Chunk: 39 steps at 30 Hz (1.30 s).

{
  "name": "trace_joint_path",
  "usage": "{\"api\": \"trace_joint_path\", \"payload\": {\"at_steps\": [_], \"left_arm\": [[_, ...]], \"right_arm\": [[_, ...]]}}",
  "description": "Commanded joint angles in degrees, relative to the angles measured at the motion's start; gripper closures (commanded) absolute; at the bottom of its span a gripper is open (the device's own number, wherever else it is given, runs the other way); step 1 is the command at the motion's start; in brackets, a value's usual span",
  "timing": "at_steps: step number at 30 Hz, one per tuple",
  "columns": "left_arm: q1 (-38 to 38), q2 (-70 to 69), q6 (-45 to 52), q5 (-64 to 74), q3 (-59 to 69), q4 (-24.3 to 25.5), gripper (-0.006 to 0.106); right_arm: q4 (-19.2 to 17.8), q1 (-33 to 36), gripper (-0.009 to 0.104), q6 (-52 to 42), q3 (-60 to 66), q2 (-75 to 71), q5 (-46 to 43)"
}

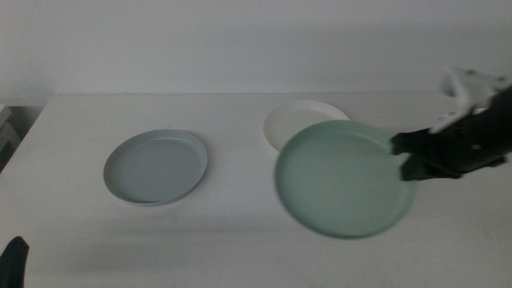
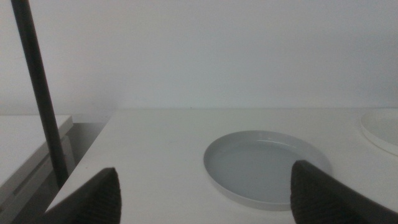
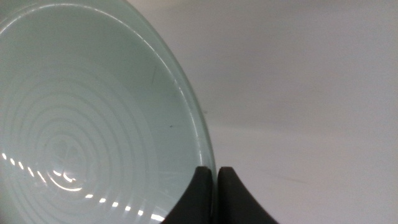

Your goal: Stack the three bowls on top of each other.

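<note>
My right gripper (image 1: pixel 398 154) is shut on the right rim of the mint green bowl (image 1: pixel 345 179), which hangs tilted above the table and covers part of the white bowl (image 1: pixel 301 120) behind it. In the right wrist view the green bowl (image 3: pixel 81 124) fills the left half of the picture, its rim pinched at my gripper (image 3: pixel 216 180). The pale grey-blue bowl (image 1: pixel 155 166) lies flat on the table to the left. My left gripper (image 1: pixel 14 260) waits at the near left corner; its jaws stand wide apart at the gripper (image 2: pixel 205 196), facing the grey-blue bowl (image 2: pixel 266 165).
The white table (image 1: pixel 240 232) runs to a plain wall at the back. A dark pole (image 2: pixel 38 93) and a lower side surface stand off the table's left edge. The white bowl's rim (image 2: pixel 380 130) shows at the edge of the left wrist view.
</note>
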Motion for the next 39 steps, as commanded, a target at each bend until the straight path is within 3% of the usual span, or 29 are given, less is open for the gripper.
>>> {"api": "trace_joint_path", "payload": {"at_steps": [1, 9, 21, 25, 33, 39], "left_arm": [[0.0, -0.8, -0.4, -4.7, 0.1, -0.1, 0.010], [0.0, -0.8, -0.4, -4.7, 0.1, -0.1, 0.010], [0.0, -0.8, -0.4, -4.7, 0.1, -0.1, 0.010], [0.0, -0.8, -0.4, -4.7, 0.1, -0.1, 0.010], [0.0, -0.8, -0.4, -4.7, 0.1, -0.1, 0.010], [0.0, -0.8, -0.4, -4.7, 0.1, -0.1, 0.010]], "right_arm": [[1.3, 2.7, 0.095, 1.2, -2.9, 0.8, -3.0], [3.3, 9.6, 0.095, 1.9, -4.8, 10.6, -8.7], [4.2, 11.1, 0.091, -1.1, -4.8, 19.6, -11.8], [4.3, 11.1, 0.079, -1.1, -4.8, 20.5, -12.0], [3.6, 10.9, 0.035, -1.0, -6.7, 18.0, -10.9], [-0.6, 9.4, 0.028, -0.5, -14.8, 12.2, -7.1]]}}
